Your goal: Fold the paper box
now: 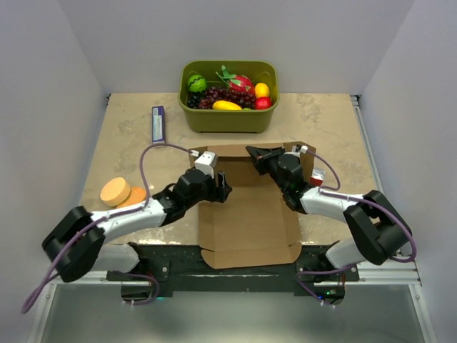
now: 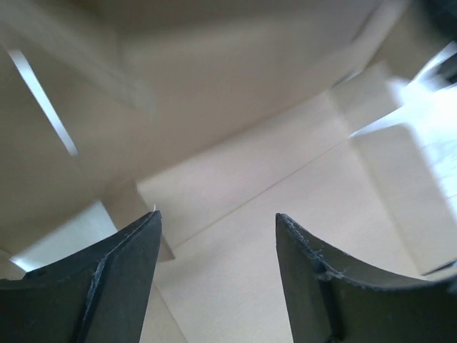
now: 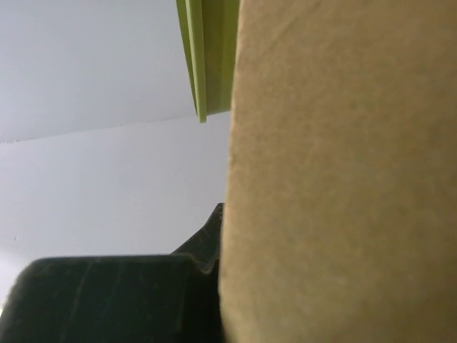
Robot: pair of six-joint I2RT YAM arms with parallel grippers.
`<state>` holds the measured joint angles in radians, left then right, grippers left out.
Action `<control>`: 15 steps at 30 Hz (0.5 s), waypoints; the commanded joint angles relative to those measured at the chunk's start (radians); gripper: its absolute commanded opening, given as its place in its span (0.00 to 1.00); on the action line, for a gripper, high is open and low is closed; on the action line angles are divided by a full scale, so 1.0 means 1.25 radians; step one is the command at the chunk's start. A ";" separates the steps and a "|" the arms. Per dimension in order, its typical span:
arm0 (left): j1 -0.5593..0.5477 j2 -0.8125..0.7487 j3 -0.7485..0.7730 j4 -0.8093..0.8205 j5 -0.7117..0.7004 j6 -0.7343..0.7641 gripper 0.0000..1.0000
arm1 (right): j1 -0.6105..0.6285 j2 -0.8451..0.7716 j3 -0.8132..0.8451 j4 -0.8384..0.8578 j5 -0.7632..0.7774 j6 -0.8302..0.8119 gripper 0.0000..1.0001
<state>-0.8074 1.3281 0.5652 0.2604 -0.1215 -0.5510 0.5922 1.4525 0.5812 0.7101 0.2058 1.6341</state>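
Note:
The paper box (image 1: 250, 221) is a brown cardboard sheet lying flat in the middle of the table, with its far flaps raised. My left gripper (image 1: 222, 187) hovers over the sheet's left part, open with nothing between its fingers. In the left wrist view the open left gripper (image 2: 218, 221) looks down on the bare cardboard floor of the paper box (image 2: 285, 214) and a raised wall behind. My right gripper (image 1: 255, 156) is at the far raised flap. In the right wrist view that right gripper (image 3: 225, 214) is shut on the cardboard flap (image 3: 343, 179), which hides one finger.
An olive-green tub (image 1: 228, 121) of fruit stands just behind the box; its rim (image 3: 203, 57) shows in the right wrist view. A purple bar (image 1: 158, 123) lies at the back left. Two orange discs (image 1: 116, 191) sit by the left arm.

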 commanded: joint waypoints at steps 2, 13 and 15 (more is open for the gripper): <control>0.027 -0.165 0.056 -0.112 -0.031 0.103 0.70 | 0.008 0.028 -0.007 0.126 -0.031 -0.092 0.00; 0.199 -0.400 0.122 -0.319 0.078 0.176 0.80 | 0.009 0.065 0.036 0.234 -0.108 -0.225 0.00; 0.211 -0.406 0.160 -0.347 0.073 0.199 0.82 | 0.009 0.064 0.037 0.242 -0.122 -0.258 0.00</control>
<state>-0.5743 0.8520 0.6598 -0.0830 -0.0566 -0.3817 0.6022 1.5391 0.5884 0.9306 0.0822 1.4582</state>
